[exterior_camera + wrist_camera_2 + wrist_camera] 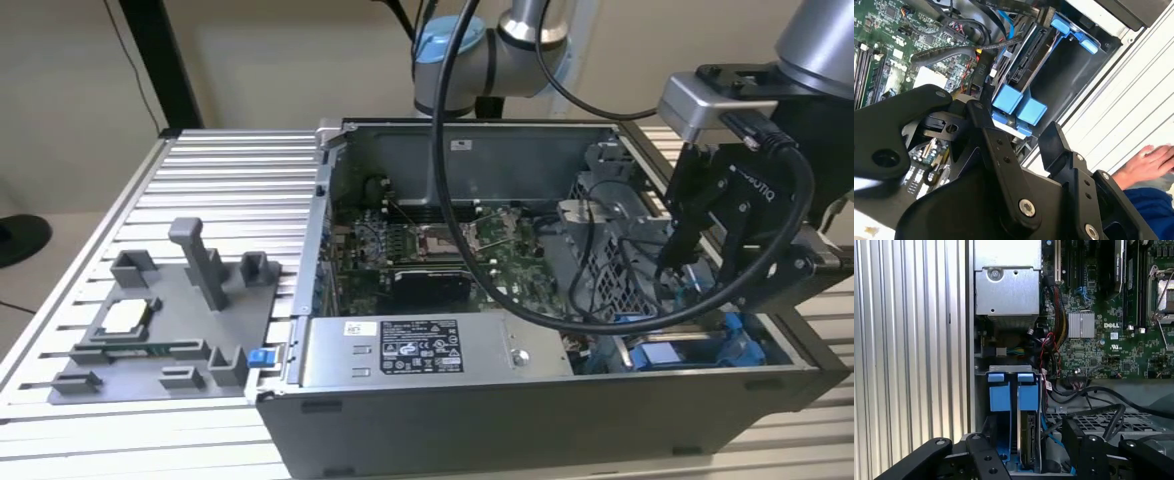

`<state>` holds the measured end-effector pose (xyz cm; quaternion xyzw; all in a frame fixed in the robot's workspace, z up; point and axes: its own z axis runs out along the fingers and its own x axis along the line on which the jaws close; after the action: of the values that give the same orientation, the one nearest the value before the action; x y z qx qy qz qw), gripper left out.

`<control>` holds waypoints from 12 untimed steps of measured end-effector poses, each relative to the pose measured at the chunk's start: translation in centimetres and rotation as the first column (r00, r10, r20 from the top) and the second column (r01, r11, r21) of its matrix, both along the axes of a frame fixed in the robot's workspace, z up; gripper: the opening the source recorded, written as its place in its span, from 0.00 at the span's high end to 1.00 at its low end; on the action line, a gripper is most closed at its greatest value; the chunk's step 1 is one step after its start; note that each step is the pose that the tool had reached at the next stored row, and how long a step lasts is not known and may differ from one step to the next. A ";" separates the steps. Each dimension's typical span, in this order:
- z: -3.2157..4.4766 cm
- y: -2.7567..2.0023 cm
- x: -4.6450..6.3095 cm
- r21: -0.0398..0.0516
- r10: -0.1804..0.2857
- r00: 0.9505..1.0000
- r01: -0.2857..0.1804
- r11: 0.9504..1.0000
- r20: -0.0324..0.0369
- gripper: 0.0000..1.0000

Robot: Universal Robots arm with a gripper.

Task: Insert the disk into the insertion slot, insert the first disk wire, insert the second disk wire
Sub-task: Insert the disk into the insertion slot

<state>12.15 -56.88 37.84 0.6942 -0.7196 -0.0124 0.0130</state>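
Note:
The disk (1029, 440) stands on edge inside the insertion slot (1004, 371), a grey metal bay with two blue tabs (1014, 391) at its mouth. In the second wrist view the disk's connector edge (1030, 52) faces out of the bay (1074, 75), and a black plug (1046, 15) on a black wire (1004, 25) sits at its far end. I cannot tell if that plug is seated. My gripper (1024, 432) hangs open just above the bay with nothing between its fingers (999, 160). In the exterior view it (721, 280) hovers over the case's front corner on that view's right.
The open computer case (534, 410) lies on a ribbed aluminium table (227, 190). A grey box with a sticker (400, 350) fills its front. Loose black cables (1104, 415) cross beside the bay. A grey peg tray (160, 320) lies at the exterior view's left. A person's hand (1149, 160) rests on the table.

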 end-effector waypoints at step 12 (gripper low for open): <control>0.66 0.00 0.0 0.000 0.000 1.000 0.000 1.000 0.000 0.00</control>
<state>12.15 -56.88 38.50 0.6942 -0.7196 -0.0125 0.0129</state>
